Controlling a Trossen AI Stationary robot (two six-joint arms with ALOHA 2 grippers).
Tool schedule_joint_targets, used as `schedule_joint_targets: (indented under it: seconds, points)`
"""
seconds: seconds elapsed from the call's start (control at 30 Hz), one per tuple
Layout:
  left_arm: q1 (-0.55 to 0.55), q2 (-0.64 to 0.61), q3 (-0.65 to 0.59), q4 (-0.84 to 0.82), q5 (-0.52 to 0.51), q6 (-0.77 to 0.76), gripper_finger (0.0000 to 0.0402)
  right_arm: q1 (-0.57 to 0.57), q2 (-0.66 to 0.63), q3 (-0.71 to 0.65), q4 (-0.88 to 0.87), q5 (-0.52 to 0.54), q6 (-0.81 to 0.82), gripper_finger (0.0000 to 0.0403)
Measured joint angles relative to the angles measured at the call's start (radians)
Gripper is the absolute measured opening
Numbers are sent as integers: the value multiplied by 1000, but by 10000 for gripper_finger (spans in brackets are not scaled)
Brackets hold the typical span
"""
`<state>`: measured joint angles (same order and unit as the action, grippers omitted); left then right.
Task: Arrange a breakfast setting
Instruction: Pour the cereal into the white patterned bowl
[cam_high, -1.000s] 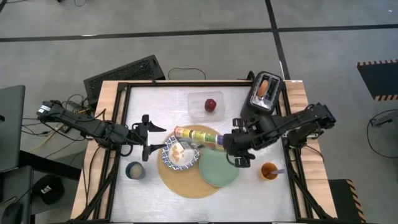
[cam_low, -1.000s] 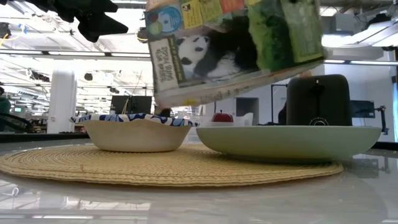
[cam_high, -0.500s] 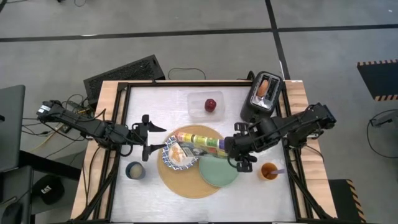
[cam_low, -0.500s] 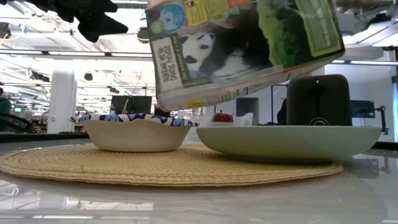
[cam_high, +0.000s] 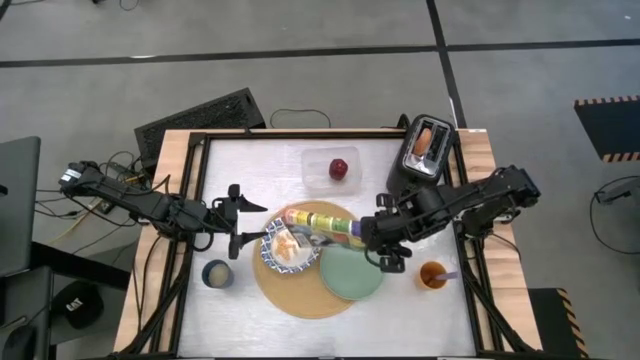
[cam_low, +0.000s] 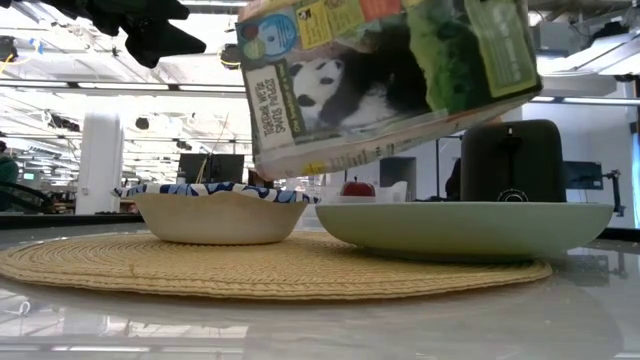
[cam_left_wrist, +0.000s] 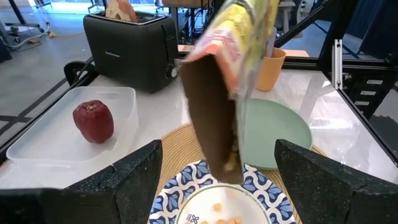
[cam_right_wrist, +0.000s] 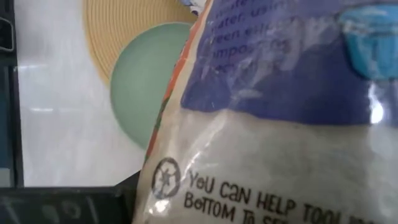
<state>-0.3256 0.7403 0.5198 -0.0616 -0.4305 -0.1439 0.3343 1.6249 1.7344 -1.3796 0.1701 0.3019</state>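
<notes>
Since a second ago I am tipping the colourful panda cereal box (cam_low: 385, 80) a little differently over the bowl, and it is swinging slightly back and forth. On the white desk (cam_high: 260, 165) the round tan woven mat (cam_high: 300, 295) is carrying the pale green plate (cam_high: 350, 272) and the blue-and-white patterned bowl (cam_high: 285, 248), which are sitting side by side. My right end effector (cam_high: 372, 232) is clamping the box's base and holding it tilted, mouth down, above the bowl, where a few cereal pieces are already lying. My left end effector (cam_high: 236, 214) is waiting spread wide, just beside the bowl. I judge the pouring step is underway; next I should be righting the box and standing it near the mat. The small red apple (cam_high: 340, 168) is still sitting in its clear plastic container (cam_high: 315, 172).
</notes>
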Motion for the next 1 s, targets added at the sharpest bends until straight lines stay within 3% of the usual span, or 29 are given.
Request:
schedule_joint_targets:
  seconds: [1.0]
  points:
    - [0, 0, 0, -34, 6, -15, 296, -107, -23, 8, 40, -117, -71, 187]
